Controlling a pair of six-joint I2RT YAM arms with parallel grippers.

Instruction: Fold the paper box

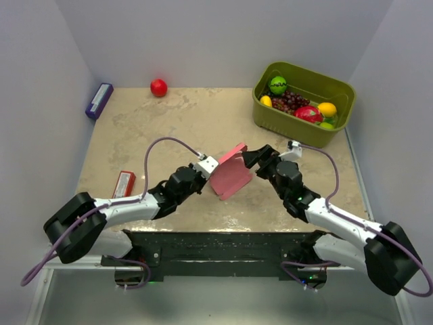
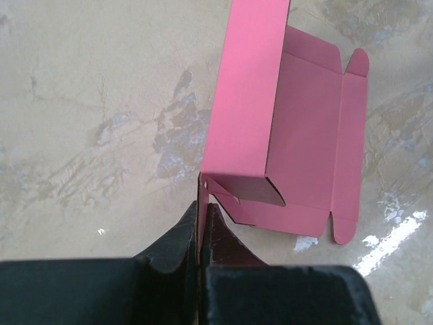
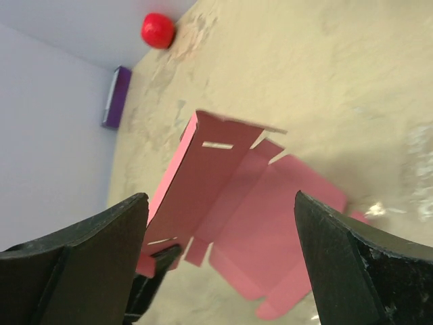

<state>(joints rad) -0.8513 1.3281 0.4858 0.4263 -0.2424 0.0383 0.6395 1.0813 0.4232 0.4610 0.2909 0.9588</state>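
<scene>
Left wrist: the left fingers [image 2: 177, 238] pinch a corner flap of the paper box [image 2: 308, 128], which sits in the middle of the counter [image 2: 81, 101] with one wall raised. The right fingers [image 3: 352, 257] stand spread wide, facing it. The pinch should hold firm while the right presses the next panel along its crease.

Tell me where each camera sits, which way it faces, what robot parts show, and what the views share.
Top external: above and behind, looking down on the table; left arm and right arm show whole.
Left wrist: on the left arm, looking down past the left claw, shut on the paper box.
Right wrist: on the right arm, looking across the table toward the red ball, through the open right claw.
Shared: all three show the paper box.
</scene>
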